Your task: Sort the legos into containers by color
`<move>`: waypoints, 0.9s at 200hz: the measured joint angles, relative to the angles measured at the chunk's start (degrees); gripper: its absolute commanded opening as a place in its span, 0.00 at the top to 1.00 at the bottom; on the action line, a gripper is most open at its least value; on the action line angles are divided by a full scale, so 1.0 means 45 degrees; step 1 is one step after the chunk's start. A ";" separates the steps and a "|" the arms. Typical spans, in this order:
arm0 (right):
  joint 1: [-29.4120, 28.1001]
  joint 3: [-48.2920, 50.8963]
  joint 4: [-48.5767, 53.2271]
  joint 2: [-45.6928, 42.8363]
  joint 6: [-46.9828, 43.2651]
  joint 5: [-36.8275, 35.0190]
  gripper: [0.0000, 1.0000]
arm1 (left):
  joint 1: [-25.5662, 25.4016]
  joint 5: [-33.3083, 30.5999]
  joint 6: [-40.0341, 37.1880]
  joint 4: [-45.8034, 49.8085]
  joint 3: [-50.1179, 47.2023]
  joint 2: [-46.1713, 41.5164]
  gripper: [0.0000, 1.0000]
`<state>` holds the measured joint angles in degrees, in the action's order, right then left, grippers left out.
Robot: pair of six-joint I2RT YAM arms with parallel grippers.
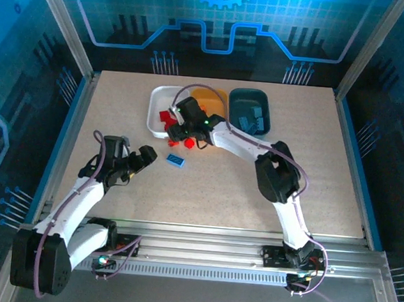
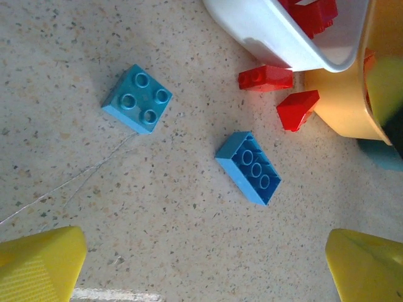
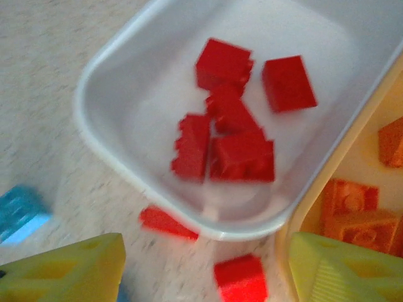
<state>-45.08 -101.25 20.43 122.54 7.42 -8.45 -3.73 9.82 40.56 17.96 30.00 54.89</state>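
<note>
The right jaws stand apart with nothing between them, their yellow fingers [image 3: 63, 270] hanging over the near rim of the white tray [image 3: 88, 107]. Inside that tray lie several red legos [image 3: 227, 138]. Two more red ones sit on the counter [image 1: 219, 194] just outside its near rim. The orange-yellow tray [image 3: 359, 157], just beside the white one, holds orange legos [image 3: 349, 214]. The dark teal tray [image 1: 250, 92] beyond holds blue legos [image 1: 250, 116]. The left jaws gape wide and empty over two loose blue bricks [image 2: 249, 168] on the counter near the white tray's corner.
</note>
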 measured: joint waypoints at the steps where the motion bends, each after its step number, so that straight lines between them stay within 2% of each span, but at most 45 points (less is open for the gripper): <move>1: -0.0010 0.0073 -0.0019 -0.0053 -0.0015 0.0010 0.25 | 0.0005 0.0000 0.0000 0.0000 -0.0005 -0.0005 0.01; 18: -0.0345 0.1418 -0.0170 -0.0889 -0.0432 0.0617 0.23 | 0.0170 -0.0039 0.0000 0.0044 -0.0228 -0.0219 0.01; 46: -0.0947 0.2254 -0.0097 -0.0908 -0.1035 0.1161 0.21 | 0.0529 -0.0121 0.0117 0.0068 -0.0559 -0.0403 0.01; 115: -0.1209 0.1875 -0.0223 0.0952 -0.1773 0.1117 0.28 | 0.0622 -0.0121 0.0335 0.0758 -0.0636 -0.1530 0.01; 137: -0.1234 0.1792 -0.0311 0.1156 -0.1875 0.0874 0.40 | 0.0627 -0.0121 0.0335 0.0986 -0.0636 -0.1656 0.01; 163: -0.1234 0.1914 -0.0627 0.1127 -0.1933 0.0583 0.70 | 0.0627 -0.0126 0.0330 0.1234 -0.0636 -0.1656 0.01; 180: -0.1248 0.2492 -0.1030 0.0753 -0.1787 0.0325 0.75 | 0.0627 -0.0131 0.0330 0.1287 -0.0636 -0.1647 0.01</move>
<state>-50.70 -90.04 15.79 125.93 -0.62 -6.98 -0.91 9.23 42.04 23.75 27.14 47.48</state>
